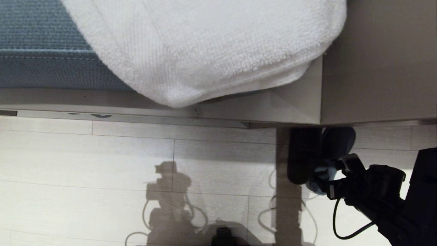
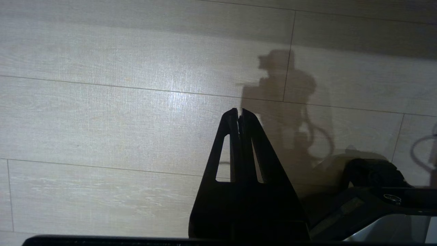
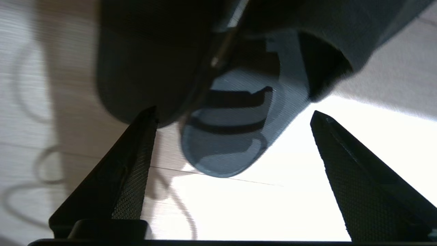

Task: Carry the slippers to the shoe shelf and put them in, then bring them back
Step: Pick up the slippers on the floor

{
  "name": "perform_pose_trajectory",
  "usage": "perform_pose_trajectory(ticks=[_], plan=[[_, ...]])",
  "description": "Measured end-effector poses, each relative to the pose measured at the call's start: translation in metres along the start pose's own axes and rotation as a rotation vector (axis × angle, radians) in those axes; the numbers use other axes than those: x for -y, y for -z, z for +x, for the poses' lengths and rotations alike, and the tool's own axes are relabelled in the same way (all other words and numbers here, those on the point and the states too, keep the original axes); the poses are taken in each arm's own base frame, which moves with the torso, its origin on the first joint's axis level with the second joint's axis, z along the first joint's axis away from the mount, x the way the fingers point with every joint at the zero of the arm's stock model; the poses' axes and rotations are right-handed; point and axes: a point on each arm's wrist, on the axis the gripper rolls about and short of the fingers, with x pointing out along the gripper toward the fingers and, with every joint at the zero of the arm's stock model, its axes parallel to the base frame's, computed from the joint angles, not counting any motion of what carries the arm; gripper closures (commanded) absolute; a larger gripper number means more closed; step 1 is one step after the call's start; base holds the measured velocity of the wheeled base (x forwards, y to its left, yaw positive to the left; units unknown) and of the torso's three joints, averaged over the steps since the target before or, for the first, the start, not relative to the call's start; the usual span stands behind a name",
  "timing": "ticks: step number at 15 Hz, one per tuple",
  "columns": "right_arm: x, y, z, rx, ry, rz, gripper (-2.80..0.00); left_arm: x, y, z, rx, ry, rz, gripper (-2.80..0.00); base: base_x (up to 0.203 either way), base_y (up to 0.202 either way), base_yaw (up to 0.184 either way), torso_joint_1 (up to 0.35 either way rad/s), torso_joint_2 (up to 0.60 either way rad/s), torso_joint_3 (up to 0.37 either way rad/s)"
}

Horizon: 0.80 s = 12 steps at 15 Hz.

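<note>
While the right gripper (image 3: 234, 119) stands spread wide with nothing between its fingers, the slippers (image 1: 312, 157) lie on the pale floor (image 1: 102, 164) at the head view's lower right; the left gripper (image 2: 240, 114) is pressed together.

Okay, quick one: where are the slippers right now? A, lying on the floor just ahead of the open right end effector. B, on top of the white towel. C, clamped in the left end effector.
A: the slippers lie on the floor, with the right end effector spread wide and clear of them.
</note>
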Motion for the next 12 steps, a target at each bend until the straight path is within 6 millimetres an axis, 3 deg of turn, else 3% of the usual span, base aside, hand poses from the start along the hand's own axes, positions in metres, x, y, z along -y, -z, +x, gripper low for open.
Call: perform_pose_trajectory(ticks=[3, 8, 12], plan=[[0.002, 0.001, 0.013, 0.006, 0.032, 0.042, -2.8, 0.0, 0.0, 0.0, 0.0, -0.001, 0.0, 0.0, 0.0, 0.0, 0.0, 0.0, 0.0, 0.0], [0.0, -0.024, 0.036, 0.135, 0.041, 0.156, -2.8, 0.0, 0.0, 0.0, 0.0, -0.001, 0.0, 0.0, 0.0, 0.0, 0.0, 0.0, 0.0, 0.0], [-0.008, -0.032, 0.04, 0.166, 0.023, 0.168, -2.8, 0.0, 0.0, 0.0, 0.0, -0.001, 0.0, 0.0, 0.0, 0.0, 0.0, 0.0, 0.0, 0.0]])
